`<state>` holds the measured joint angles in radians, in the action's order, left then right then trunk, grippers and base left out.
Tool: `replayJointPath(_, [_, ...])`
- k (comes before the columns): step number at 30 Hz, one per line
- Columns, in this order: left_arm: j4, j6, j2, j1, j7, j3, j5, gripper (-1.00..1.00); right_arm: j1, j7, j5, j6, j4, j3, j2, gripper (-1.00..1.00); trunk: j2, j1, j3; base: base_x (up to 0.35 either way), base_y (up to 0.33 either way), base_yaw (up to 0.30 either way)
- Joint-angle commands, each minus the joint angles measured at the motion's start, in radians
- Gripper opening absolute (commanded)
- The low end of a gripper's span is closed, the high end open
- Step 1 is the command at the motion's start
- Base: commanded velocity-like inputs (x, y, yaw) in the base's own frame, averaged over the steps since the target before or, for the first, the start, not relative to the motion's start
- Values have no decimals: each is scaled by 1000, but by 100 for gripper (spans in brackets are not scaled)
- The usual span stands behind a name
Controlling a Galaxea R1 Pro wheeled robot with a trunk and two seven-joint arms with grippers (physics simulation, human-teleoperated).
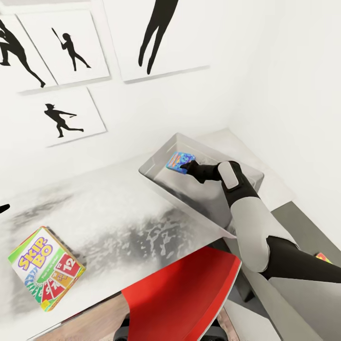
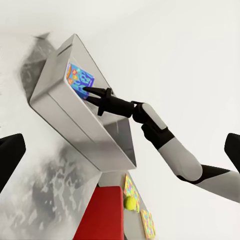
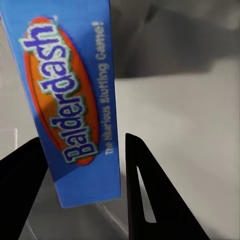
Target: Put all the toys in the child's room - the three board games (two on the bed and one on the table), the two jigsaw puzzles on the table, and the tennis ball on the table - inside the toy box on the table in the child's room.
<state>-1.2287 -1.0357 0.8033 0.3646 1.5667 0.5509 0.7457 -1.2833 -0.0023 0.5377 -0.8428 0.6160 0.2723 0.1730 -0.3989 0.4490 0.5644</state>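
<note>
Head view: right gripper [image 1: 186,166] clamps the blue Balderdash board game box [image 1: 179,162] over the shallow light grey toy box [image 1: 163,181].
Lower it flat before the fingers part. Left gripper [image 2: 120,150] spread, idle. Skip-Bo box [image 1: 45,268] waits on the mottled grey table [image 1: 109,218]; red chair [image 1: 184,293], white wall with silhouette pictures [image 1: 66,45].

Grey table [image 1: 118,213], toy box [image 1: 161,182], Skip-Bo box [image 1: 46,268], puzzles [image 2: 131,186], ball [image 2: 131,202]
</note>
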Motion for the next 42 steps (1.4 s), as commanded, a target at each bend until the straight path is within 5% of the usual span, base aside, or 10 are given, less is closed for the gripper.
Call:
replayJointPath(1, [0,-11,0,1,4,0,-1,100,-1,-12,-64,-7,-42,7,2,-100,-1,1,2,0,0,3])
replayJointPath(9, [0,-12,0,1,4,0,0,100,-1,-11,-64,-6,-43,7,2,-100,-1,1,3,0,0,1])
replayJointPath(10, [0,-12,0,1,4,1,0,100,-1,-11,-64,-6,-43,7,2,100,-1,1,3,0,0,0])
replayJointPath(42, [0,-11,-1,1,4,0,-1,100,-1,-8,-65,-7,-42,7,2,100,-1,1,-1,0,0,0])
